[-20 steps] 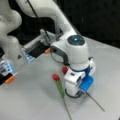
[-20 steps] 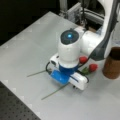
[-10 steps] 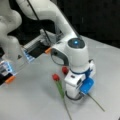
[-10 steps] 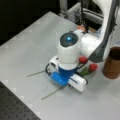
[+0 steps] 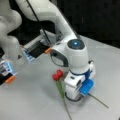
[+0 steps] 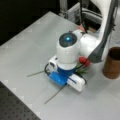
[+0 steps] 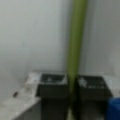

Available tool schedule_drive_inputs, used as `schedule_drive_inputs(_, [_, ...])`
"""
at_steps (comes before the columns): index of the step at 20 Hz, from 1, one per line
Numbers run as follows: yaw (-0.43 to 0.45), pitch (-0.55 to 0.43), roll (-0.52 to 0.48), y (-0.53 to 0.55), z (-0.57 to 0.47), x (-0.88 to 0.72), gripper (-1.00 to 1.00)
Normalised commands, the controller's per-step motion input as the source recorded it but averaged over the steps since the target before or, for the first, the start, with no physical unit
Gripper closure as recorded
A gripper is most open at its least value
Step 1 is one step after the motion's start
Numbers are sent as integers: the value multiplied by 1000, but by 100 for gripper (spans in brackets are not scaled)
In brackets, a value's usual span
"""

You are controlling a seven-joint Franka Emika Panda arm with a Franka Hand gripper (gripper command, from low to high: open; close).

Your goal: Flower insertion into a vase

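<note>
A flower with a red bloom (image 5: 57, 75) (image 6: 85, 61) lies flat on the grey table, its green stem (image 5: 60, 91) running toward a front view's bottom. My gripper (image 5: 72, 96) (image 6: 66, 78) points straight down over the stem, with the hand hiding the fingertips in both front views. In the wrist view the green stem (image 7: 75, 47) runs between the two dark pads (image 7: 53, 86), which press on it from both sides; the gripper (image 7: 73, 83) is shut on it. The vase (image 6: 112, 63), a dark brown cylinder, stands upright to a front view's right, apart from the hand.
A second thin stem (image 5: 99, 101) (image 6: 35, 73) lies on the table beside the hand. Orange-and-blue fixtures (image 5: 10, 75) and the robot's base (image 5: 10, 42) stand at a front view's left. A black perforated board (image 6: 15, 107) borders the table.
The hand has sunk very slightly toward the table. The flower has shifted a little; the vase has stayed where it was.
</note>
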Motion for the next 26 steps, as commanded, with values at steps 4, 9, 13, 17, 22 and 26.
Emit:
schedule_drive_inputs(4, [113,39,-200,72,85,116,100])
schedule_drive_inputs(9, [102,77,-183,58,217,32,100])
schedule_drive_inputs(13, [89,97,-145,35,298,-62,100])
schedule_drive_inputs(17, [84,74,-121,13,297,-123,100])
schedule_drive_inputs(22, [62,37,-77,25,274,-241,100])
schedule_drive_inputs(26, [37,-26,-39,12,398,-424,100])
